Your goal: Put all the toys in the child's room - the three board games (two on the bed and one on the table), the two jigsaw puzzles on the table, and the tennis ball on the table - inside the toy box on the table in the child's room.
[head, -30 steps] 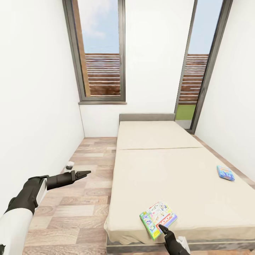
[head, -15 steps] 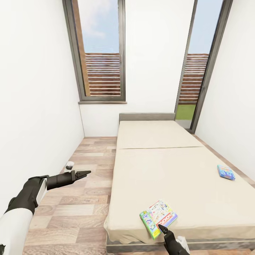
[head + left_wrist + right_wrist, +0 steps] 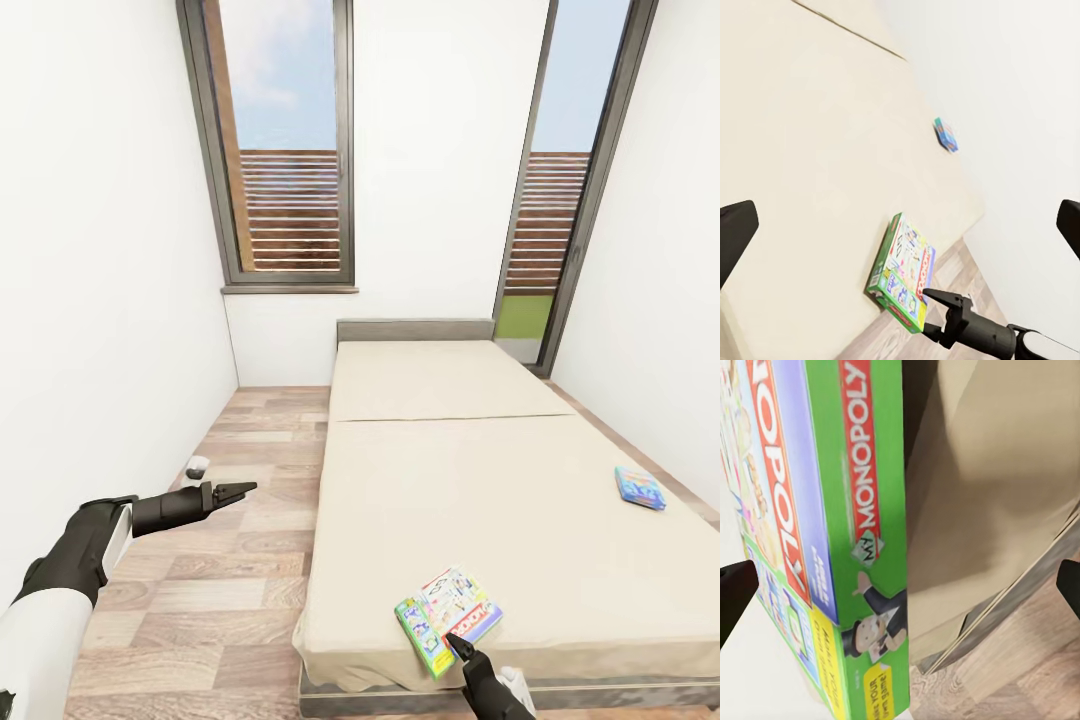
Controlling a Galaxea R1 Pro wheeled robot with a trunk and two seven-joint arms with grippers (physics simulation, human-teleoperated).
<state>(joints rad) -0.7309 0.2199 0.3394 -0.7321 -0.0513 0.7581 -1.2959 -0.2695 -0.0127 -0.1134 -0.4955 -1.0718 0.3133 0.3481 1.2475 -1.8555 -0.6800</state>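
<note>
A white-green Monopoly board game point(image 3: 447, 618) lies on the near corner of the bed point(image 3: 470, 480), one corner jutting past the mattress edge. A smaller blue board game point(image 3: 638, 487) rests by the bed's right edge. My right gripper point(image 3: 462, 647) is open at the Monopoly box's near edge. In the right wrist view the box's green side point(image 3: 866, 547) sits between the spread fingers point(image 3: 735, 592). The left wrist view shows both games point(image 3: 902, 271) point(image 3: 945, 135) and the right gripper point(image 3: 939, 298) beside the box. My left gripper point(image 3: 240, 490) hovers open over the floor, left of the bed.
Wooden floor point(image 3: 240, 560) runs between the bed and the white left wall. The small dark-and-white object point(image 3: 197, 466) seen near that wall is the camera on my left wrist. Tall windows point(image 3: 290, 150) fill the far wall behind the bed's grey headboard point(image 3: 415, 331).
</note>
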